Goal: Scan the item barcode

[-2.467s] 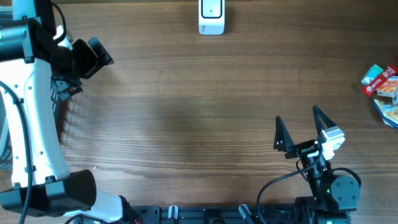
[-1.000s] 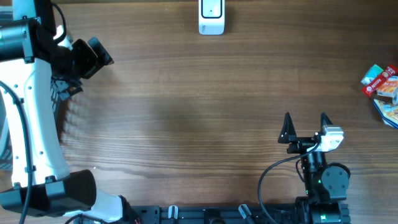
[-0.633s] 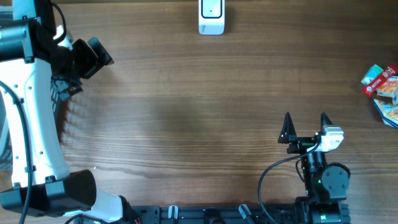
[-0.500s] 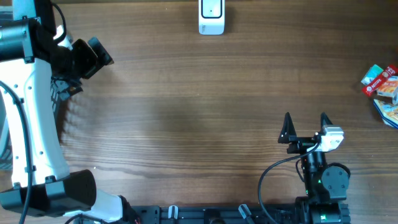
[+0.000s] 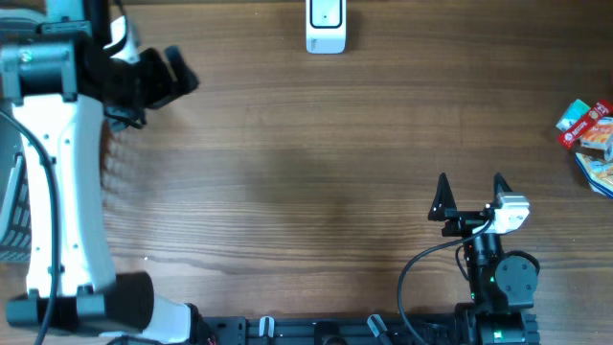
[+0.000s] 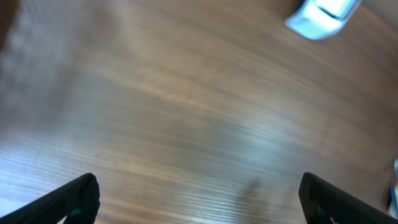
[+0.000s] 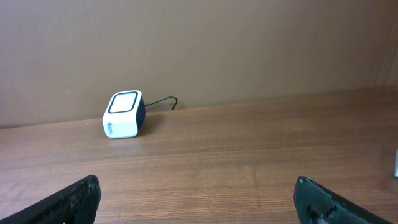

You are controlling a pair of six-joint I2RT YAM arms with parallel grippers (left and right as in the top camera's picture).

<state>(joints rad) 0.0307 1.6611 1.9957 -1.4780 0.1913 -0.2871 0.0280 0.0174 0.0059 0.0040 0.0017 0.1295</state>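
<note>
White left arm [image 5: 62,192], black right claw [image 5: 469,180]

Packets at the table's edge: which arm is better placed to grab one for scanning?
Probably the right. The right gripper, open and empty, is nearer the packets; the left gripper is far across the table.

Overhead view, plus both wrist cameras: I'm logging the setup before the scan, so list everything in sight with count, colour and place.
barcode scanner: 1, white, middle of the table's far edge
cable: 1, black, running behind the scanner
snack packets: small pile, red and blue, right edge, partly cut off
table: 1, brown wood
mesh object: 1, grey, left edge, mostly hidden
left gripper: 1, black, far left, open
right gripper: 1, black, near right, open
</note>
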